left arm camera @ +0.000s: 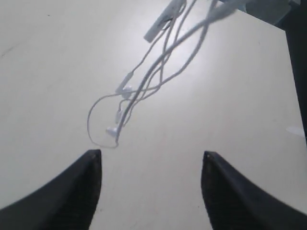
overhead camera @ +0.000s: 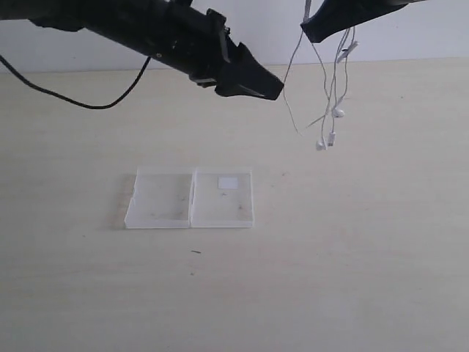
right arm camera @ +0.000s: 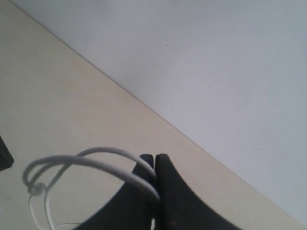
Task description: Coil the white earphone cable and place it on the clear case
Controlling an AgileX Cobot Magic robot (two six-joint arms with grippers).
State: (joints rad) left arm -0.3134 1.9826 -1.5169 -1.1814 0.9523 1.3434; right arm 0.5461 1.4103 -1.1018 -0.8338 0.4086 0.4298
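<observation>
You are holding the white earphone cable (overhead camera: 327, 88) up in the air with the right gripper (right arm camera: 155, 157), whose jaws are pressing together on a loop of the wire (the right wrist view is showing the strand pinched right at the tips). The cable is hanging in several loose strands over the table (overhead camera: 381, 264), its 2 earbuds (overhead camera: 320, 145) dangling near the low end. It is well apart from the clear case (overhead camera: 157, 213), which is lying open and flat with its 2 halves side by side and the white label (overhead camera: 227, 182) on the right half. Your left gripper (left arm camera: 152, 154) is hovering near the hanging strands, its jaws standing wide and gripping nothing. I am judging this as the coiling step, with nothing yet on the case. The next move is likely calling for the left gripper to catch the dangling strands low down and fold them up toward the right one, gathering the loops snugly so they are not springing open on the way to the case.
</observation>
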